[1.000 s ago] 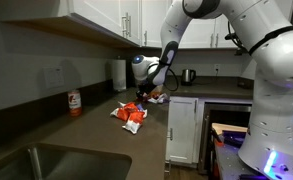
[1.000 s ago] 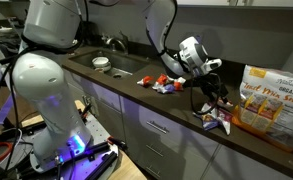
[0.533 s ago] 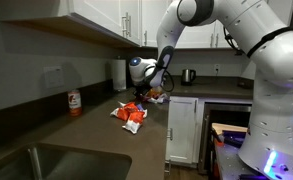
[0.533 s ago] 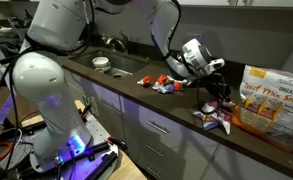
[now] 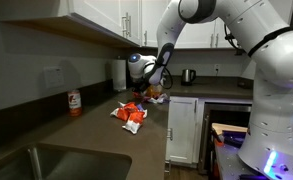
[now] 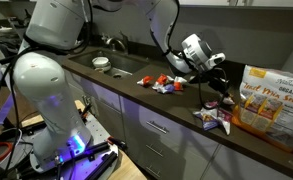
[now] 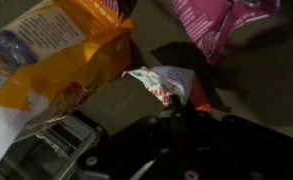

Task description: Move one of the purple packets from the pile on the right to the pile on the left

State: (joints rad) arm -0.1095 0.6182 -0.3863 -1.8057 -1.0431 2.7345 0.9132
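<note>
The gripper hovers just above the pile beside the big bag. Its dark jaws are nearly shut. In the wrist view a small packet sits at its tips, with a purple packet beyond. Another pile lies well apart.

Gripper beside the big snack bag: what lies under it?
Under the gripper lies a pile of packets, purple ones among them, on the dark counter. The wrist view shows a small packet close to it. Whatever the pile covers is hidden.
</note>
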